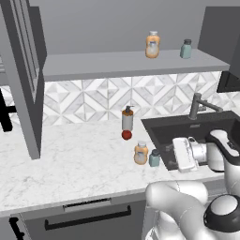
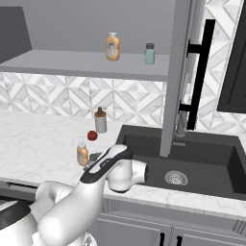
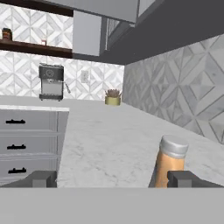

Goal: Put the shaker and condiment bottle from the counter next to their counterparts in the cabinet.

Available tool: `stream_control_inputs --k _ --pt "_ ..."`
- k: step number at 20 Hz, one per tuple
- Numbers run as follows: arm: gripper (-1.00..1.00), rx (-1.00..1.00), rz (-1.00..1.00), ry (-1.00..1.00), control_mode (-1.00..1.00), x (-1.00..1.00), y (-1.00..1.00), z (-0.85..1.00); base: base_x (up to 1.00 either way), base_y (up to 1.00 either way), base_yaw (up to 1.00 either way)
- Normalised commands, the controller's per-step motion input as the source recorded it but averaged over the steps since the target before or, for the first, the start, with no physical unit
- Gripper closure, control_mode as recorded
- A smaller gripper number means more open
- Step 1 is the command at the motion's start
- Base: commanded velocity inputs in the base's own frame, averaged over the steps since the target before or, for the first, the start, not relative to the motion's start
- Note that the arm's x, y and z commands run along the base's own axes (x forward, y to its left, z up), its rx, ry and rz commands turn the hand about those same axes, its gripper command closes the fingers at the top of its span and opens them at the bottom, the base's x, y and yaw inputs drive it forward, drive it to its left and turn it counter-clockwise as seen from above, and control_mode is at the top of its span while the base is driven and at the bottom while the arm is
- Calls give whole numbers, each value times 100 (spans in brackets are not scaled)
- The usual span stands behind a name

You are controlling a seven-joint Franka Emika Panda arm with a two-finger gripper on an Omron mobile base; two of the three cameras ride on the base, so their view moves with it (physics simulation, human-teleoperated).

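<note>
On the white marble counter (image 1: 70,159) the squat orange condiment bottle (image 1: 141,153) (image 2: 82,154) stands just left of the small teal-grey shaker (image 1: 154,158) (image 2: 92,158), near the sink's left rim. My gripper (image 1: 170,156) is low on the right of the shaker, a little apart from it, pointing left. In the hand view the gripper (image 3: 113,179) is open, fingertips (image 3: 183,178) wide apart, and the orange bottle (image 3: 170,162) stands just beyond the right tip. The counterparts, an orange bottle (image 1: 152,45) (image 2: 113,47) and a teal jar (image 1: 186,49) (image 2: 150,54), stand on the cabinet shelf (image 1: 103,63) above.
A tall grey pump dispenser (image 1: 127,118) and a small red ball-like thing (image 1: 126,135) stand behind the pair. The dark sink (image 1: 187,129) and faucet (image 1: 199,105) lie to the right. Open cabinet doors (image 1: 23,79) (image 2: 180,72) hang at both shelf ends. A coffee machine (image 3: 51,82) stands far along.
</note>
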Motion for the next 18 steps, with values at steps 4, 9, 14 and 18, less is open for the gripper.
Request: stream_control_inputs --k 4,9,14,18 --pt "-100 0 1 -7 -100 18 0 -12 0 0 0" --pt "-100 0 1 0 -100 33 0 -10 0 0 0" --pt "-100 1 1 0 -100 28 0 -4 0 0 0" --pt "-100 0 5 0 -100 14 0 -7 0 0 0"
